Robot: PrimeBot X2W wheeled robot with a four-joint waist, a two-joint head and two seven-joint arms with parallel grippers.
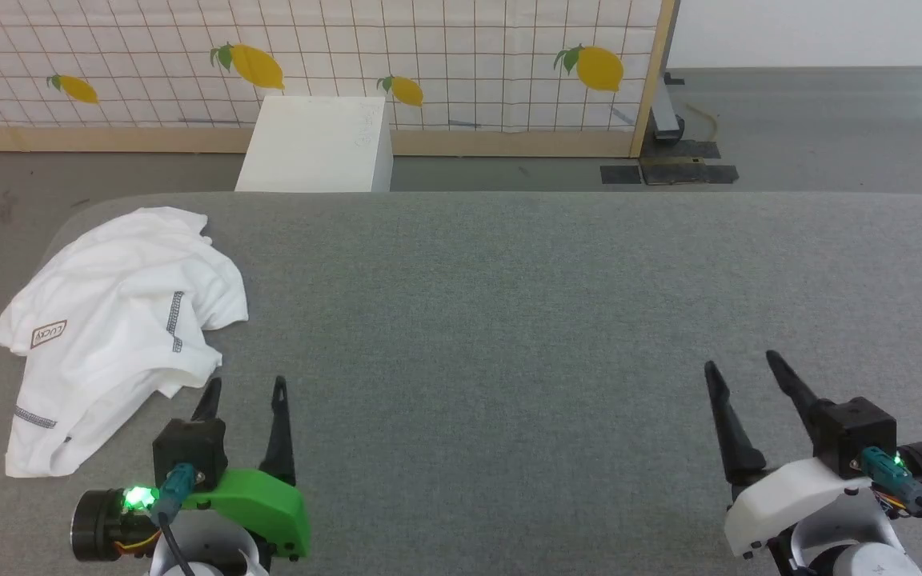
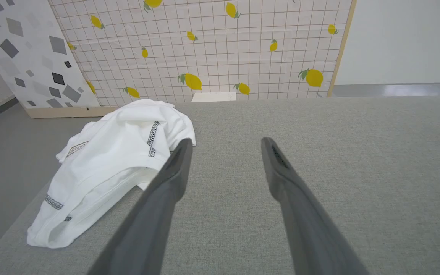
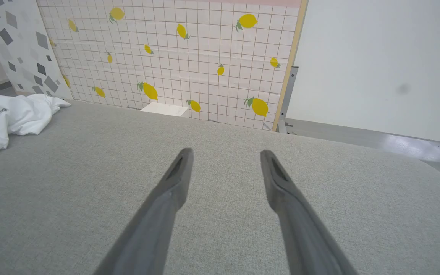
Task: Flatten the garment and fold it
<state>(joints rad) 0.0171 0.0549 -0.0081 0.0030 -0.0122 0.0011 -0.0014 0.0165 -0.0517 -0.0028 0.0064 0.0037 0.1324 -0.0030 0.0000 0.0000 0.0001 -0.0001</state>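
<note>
The garment (image 1: 113,328) is a white T-shirt lying crumpled at the left end of the grey padded table (image 1: 509,320), with grey zigzag seams and a tan-outlined logo patch facing up. My left gripper (image 1: 243,386) stands open just right of the garment's near edge, holding nothing. In the left wrist view the garment (image 2: 109,168) lies left of my open left gripper (image 2: 225,143), whose left finger overlaps its edge in the picture. My right gripper (image 1: 737,360) stands open over bare table at the lower right. The right wrist view shows the open right gripper (image 3: 225,154) and the garment (image 3: 10,114) far left.
A white box (image 1: 317,144) stands on the floor behind the table, against a lemon-patterned tiled panel (image 1: 429,56). The table's left edge runs close by the garment. Grey floor and a panel foot (image 1: 665,120) lie beyond the far right.
</note>
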